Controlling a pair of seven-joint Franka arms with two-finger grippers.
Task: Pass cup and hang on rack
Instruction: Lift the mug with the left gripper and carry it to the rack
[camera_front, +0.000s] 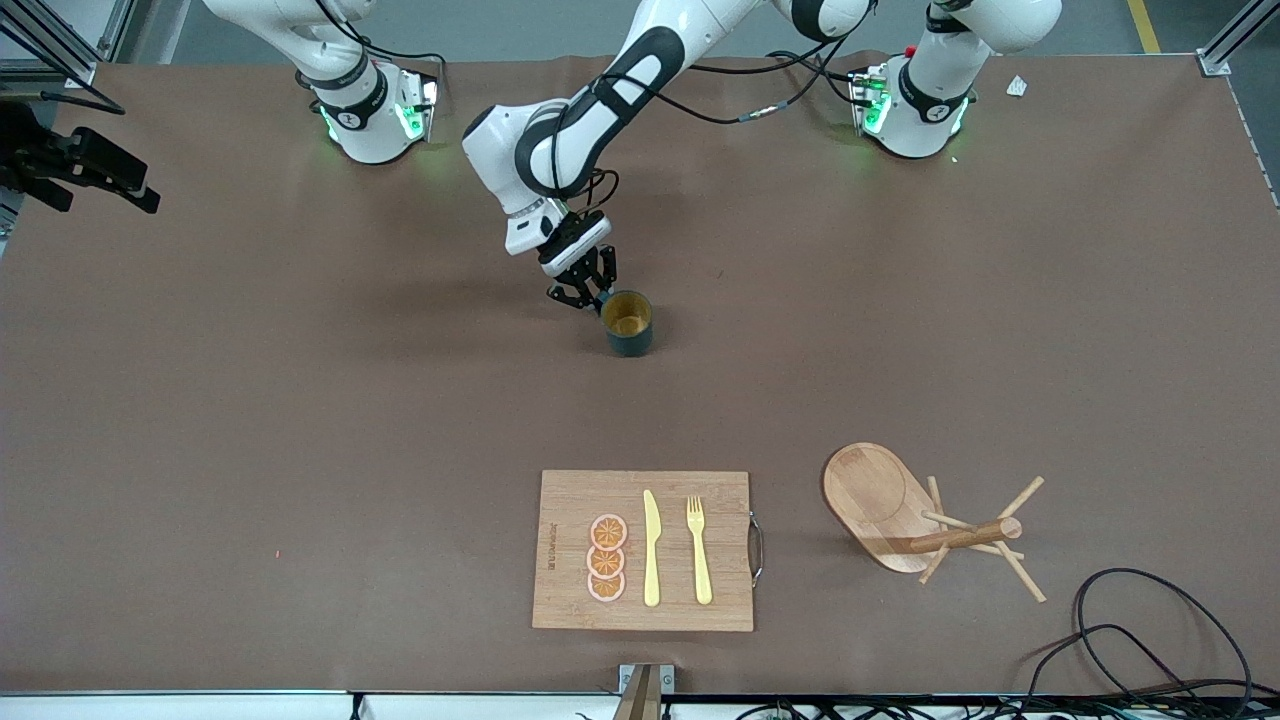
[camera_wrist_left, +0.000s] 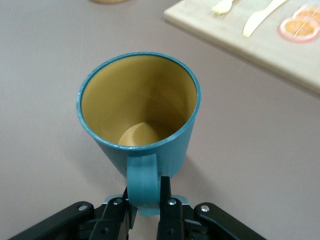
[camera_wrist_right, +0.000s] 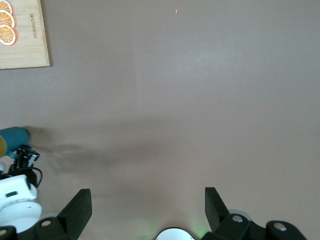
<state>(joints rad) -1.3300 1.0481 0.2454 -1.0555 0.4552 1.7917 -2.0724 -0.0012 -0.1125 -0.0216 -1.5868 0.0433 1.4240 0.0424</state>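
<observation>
Item: cup (camera_front: 628, 322), upright mid-desk (camera_front: 300, 420). Left pincer (camera_wrist_left: 147, 207) clamped on its handle: pick-up step. Right pincer (camera_wrist_right: 147, 205) wide, empty, waiting high over the desk. Rack (camera_front: 925, 525) stood near the cutting board (camera_front: 560, 590). Next, judged: lift and carry toward handover.

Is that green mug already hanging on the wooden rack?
No, the mug stands upright on the table, its handle pinched by the left gripper, apart from the upright rack.

Brown matte table (camera_front: 300, 420) under even light, grey floor (camera_front: 520, 25) along its edge
</observation>
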